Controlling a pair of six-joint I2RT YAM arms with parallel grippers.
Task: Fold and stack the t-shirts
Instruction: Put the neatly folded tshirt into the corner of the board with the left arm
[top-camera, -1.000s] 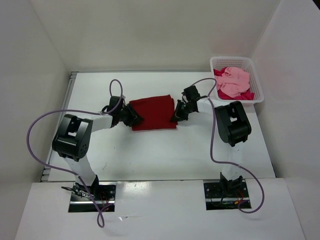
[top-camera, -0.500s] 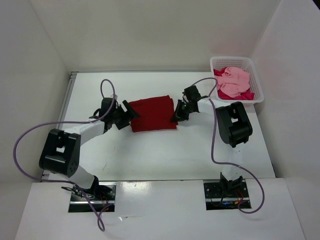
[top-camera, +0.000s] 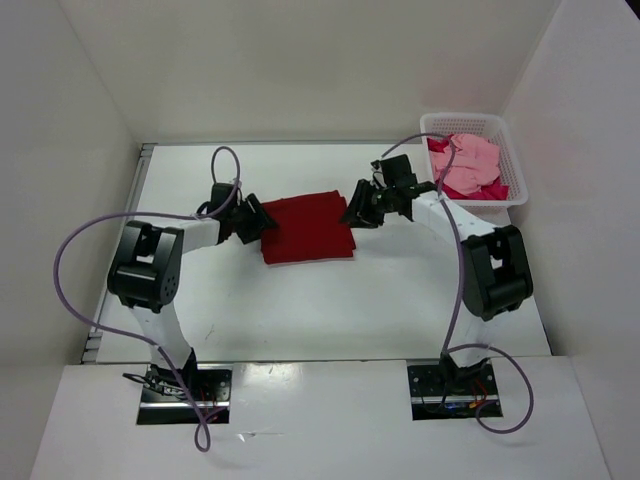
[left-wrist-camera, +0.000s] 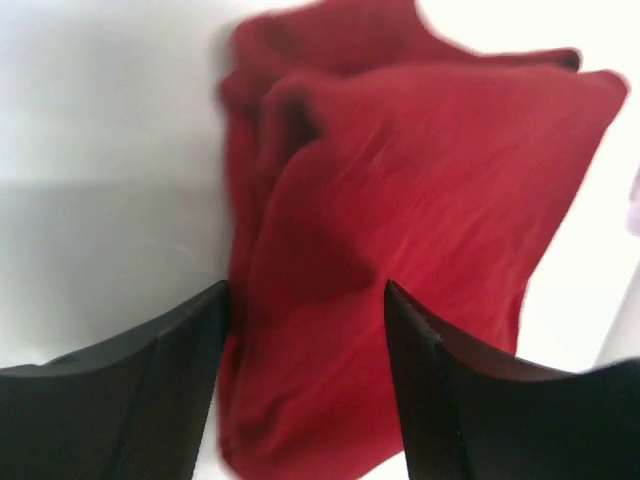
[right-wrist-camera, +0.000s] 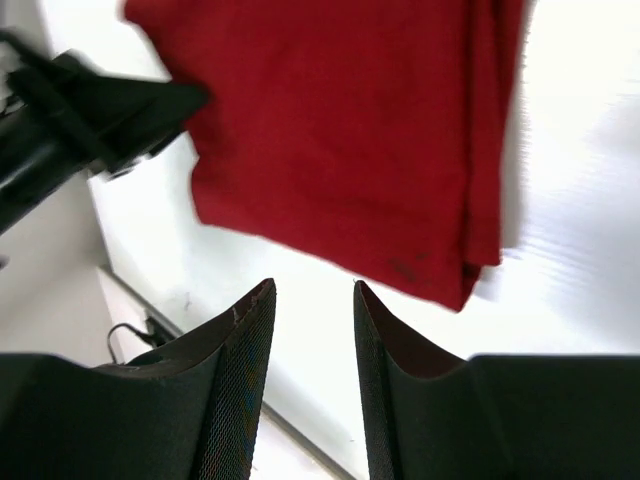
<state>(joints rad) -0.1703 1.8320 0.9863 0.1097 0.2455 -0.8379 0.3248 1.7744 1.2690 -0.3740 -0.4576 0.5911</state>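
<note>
White table (top-camera: 300, 300) between white walls (top-camera: 300, 70) bears the folded dark red t-shirt (top-camera: 305, 228); left hand (top-camera: 262, 217) and right hand (top-camera: 353, 213) gape empty.

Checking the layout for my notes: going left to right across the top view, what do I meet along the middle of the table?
In order: left claw → dark red t-shirt → right claw → white basket, holding the light pink t-shirt.

The crimson shirt (top-camera: 493, 190) lies mostly hidden, seemingly under the pink shirt (top-camera: 468, 160); dark red shirt (left-wrist-camera: 400, 230) blurred.
</note>
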